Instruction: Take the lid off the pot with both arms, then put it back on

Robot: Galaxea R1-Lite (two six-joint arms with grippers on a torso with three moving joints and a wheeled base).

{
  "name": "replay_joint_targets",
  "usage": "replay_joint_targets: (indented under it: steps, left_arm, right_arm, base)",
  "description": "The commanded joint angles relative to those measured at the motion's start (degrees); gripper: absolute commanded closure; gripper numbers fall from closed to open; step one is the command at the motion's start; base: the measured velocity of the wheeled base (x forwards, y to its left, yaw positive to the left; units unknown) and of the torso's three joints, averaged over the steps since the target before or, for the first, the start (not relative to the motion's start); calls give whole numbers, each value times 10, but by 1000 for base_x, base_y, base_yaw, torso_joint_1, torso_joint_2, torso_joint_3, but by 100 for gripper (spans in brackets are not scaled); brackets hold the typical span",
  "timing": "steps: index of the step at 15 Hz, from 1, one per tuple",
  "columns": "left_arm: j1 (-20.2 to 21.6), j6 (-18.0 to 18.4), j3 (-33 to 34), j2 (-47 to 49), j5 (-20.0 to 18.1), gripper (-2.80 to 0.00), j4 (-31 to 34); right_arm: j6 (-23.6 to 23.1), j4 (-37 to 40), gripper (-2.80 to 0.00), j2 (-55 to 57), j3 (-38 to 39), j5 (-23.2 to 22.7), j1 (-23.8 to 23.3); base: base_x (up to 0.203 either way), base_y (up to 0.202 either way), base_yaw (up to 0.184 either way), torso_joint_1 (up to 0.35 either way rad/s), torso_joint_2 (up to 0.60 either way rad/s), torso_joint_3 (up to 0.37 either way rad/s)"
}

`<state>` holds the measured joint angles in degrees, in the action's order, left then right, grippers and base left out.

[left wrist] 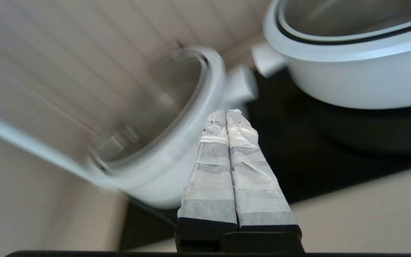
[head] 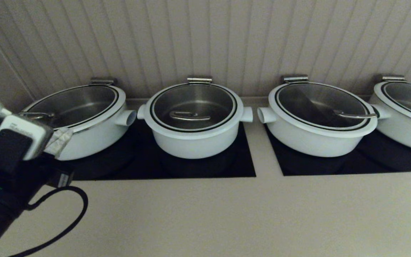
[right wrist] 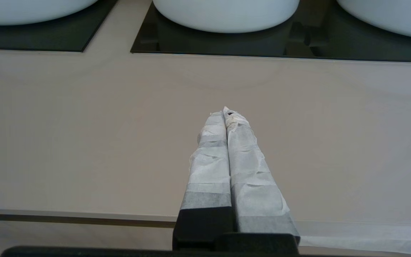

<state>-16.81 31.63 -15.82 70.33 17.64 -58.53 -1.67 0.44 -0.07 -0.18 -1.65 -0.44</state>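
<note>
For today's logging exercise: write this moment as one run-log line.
round glass lid: on deep white pot | left gripper: shut, beside wide pot | right gripper: shut, above counter

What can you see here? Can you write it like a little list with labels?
pot: deep white pot, second from the robot's left, on a black cooktop
lid: glass lid sitting on the pot, loop handle on top
left gripper: left gripper shut, holding nothing, near the far-left pot
right gripper: right gripper shut, holding nothing, over the beige counter
other pots: two more wide ones to the right
</note>
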Motion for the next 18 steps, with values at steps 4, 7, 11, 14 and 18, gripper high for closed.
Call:
replay_joint_targets:
  steps: [4, 7, 11, 14, 18]
  left_arm:
    - [24, -218, 18, -132, 5, 0, 217]
    - [27, -297, 75, -204, -7, 0, 318]
    - [64, -298, 153, -320, -111, 0, 361]
    - [124, -294, 157, -410, -177, 0, 454]
    - [160, -295, 157, -536, -207, 0, 547]
  right_arm:
    - [0, 0, 0, 1, 0, 0, 0]
    - [-1, 0, 0, 1, 0, 0, 0]
    - [-1, 0, 0, 1, 0, 0, 0]
    - [0, 0, 0, 1, 0, 0, 0]
    - [0, 0, 0, 1, 0, 0, 0]
  base:
    - [0, 0, 0, 0, 0, 0]
    - [0, 0, 0, 0, 0, 0]
    - [0, 0, 0, 0, 0, 0]
    - [0, 0, 0, 0, 0, 0]
    - [0, 0, 0, 0, 0, 0]
